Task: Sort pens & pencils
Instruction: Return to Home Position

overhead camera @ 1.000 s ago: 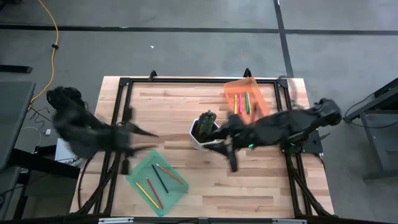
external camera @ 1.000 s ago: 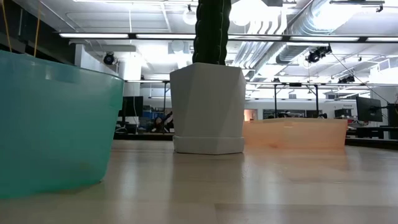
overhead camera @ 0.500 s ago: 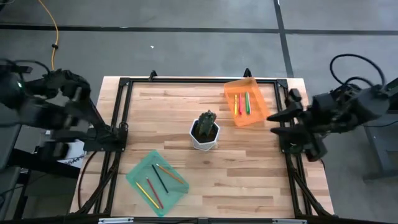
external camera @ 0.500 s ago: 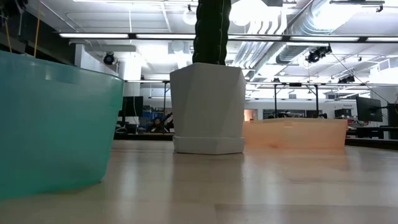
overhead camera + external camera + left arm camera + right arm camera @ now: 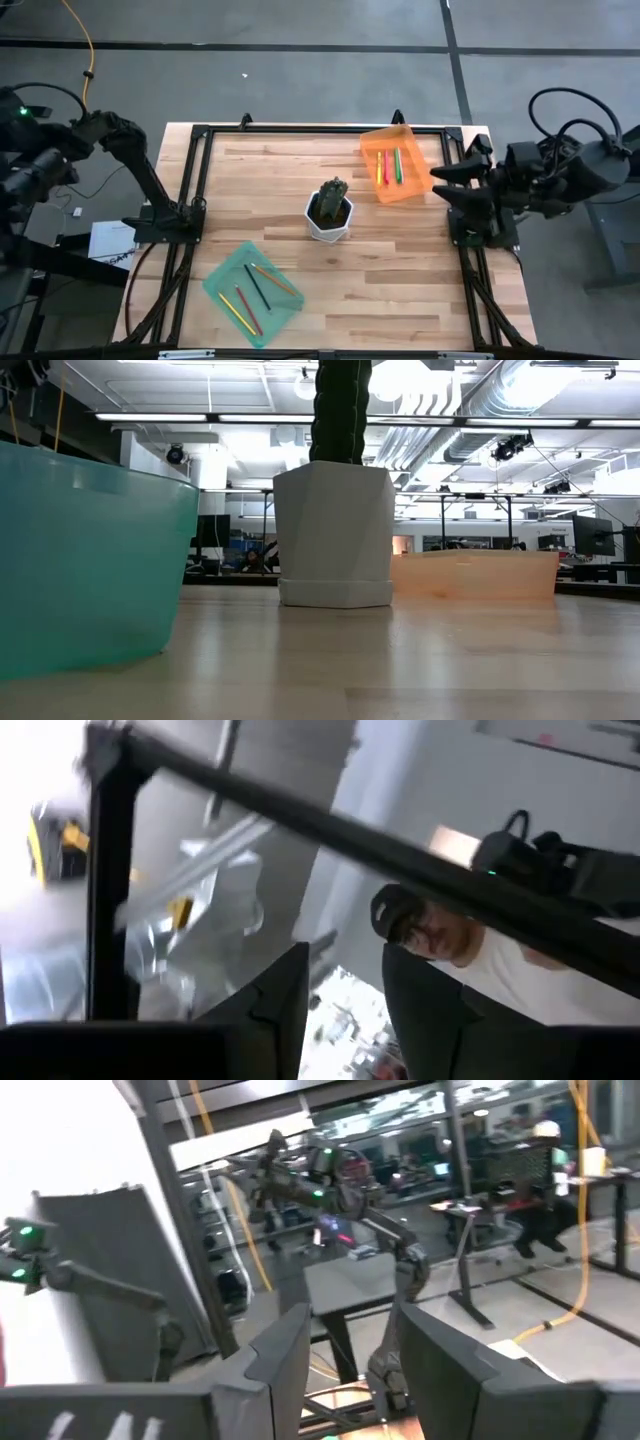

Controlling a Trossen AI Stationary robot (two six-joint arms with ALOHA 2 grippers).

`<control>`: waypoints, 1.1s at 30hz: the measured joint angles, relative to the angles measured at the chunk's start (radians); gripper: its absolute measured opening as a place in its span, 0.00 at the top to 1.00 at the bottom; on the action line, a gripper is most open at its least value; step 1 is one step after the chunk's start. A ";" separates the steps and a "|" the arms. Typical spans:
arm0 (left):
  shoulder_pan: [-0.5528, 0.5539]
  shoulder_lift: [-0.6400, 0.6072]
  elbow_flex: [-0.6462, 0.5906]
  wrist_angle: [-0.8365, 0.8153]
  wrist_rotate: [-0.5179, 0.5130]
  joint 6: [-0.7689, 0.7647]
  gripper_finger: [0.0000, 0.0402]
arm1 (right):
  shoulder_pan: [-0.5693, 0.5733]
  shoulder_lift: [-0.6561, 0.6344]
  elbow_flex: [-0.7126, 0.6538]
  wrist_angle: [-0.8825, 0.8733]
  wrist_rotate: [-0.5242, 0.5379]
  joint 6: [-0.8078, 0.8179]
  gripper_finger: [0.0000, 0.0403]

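Three pens, pink-red (image 5: 380, 168), yellow (image 5: 387, 166) and green (image 5: 397, 165), lie in the orange tray (image 5: 410, 190) at the far right. Several pencils (image 5: 256, 288) lie in the teal tray (image 5: 222, 272) at the near left. My left gripper (image 5: 340, 1005) is drawn back beyond the table's left edge, raised and open with nothing between its fingers. My right gripper (image 5: 443, 183) hangs at the table's right edge, just right of the orange tray. It points roughly level and is open and empty (image 5: 350, 1370).
A cactus in a white pot (image 5: 329, 212) stands at the table's middle, between the two trays. The low view shows the pot (image 5: 335, 535), the teal tray (image 5: 90, 560) and the orange tray (image 5: 475, 575). A person in a cap (image 5: 430, 930) shows beyond the table frame.
Both arms have pulled away from the table's middle and risen. My left gripper went from beside the teal tray out past the left edge and tipped upward. My right gripper went from beside the pot to the right edge. The pens, pencils and trays stayed put.
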 joint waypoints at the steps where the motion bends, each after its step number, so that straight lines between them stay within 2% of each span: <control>1: 0.000 -0.007 0.000 -0.014 0.018 0.038 0.71 | 0.000 0.003 0.000 0.000 0.014 0.008 0.65; 3: 0.000 -0.021 0.000 -0.042 0.055 0.099 0.71 | 0.000 0.009 0.000 0.000 0.041 0.026 0.65; 7: 0.000 -0.062 0.000 -0.087 0.209 0.160 0.71 | 0.000 0.024 0.000 0.000 0.108 0.075 0.65; 9: 0.000 -0.082 0.001 -0.105 0.192 0.158 0.71 | 0.000 0.032 0.000 0.001 0.128 0.101 0.65; 12: 0.000 -0.099 0.002 -0.111 0.043 0.139 0.71 | 0.000 0.048 0.000 0.001 0.147 0.135 0.65; 16: 0.000 -0.099 0.000 -0.120 -0.239 0.150 0.71 | 0.000 0.075 0.000 0.001 0.177 0.164 0.65; 18: 0.000 -0.092 0.000 -0.120 -0.343 0.163 0.71 | 0.000 0.083 0.000 0.000 0.192 0.174 0.65; 22: 0.000 -0.085 0.000 -0.137 -0.431 0.173 0.71 | 0.000 0.089 0.000 0.000 0.194 0.182 0.65; 25: 0.000 -0.067 0.000 -0.125 -0.597 0.234 0.72 | 0.000 0.089 0.000 0.001 0.194 0.182 0.65; 33: 0.000 -0.070 0.000 -0.111 -0.711 0.300 0.80 | 0.000 0.089 0.000 0.000 0.218 0.179 0.65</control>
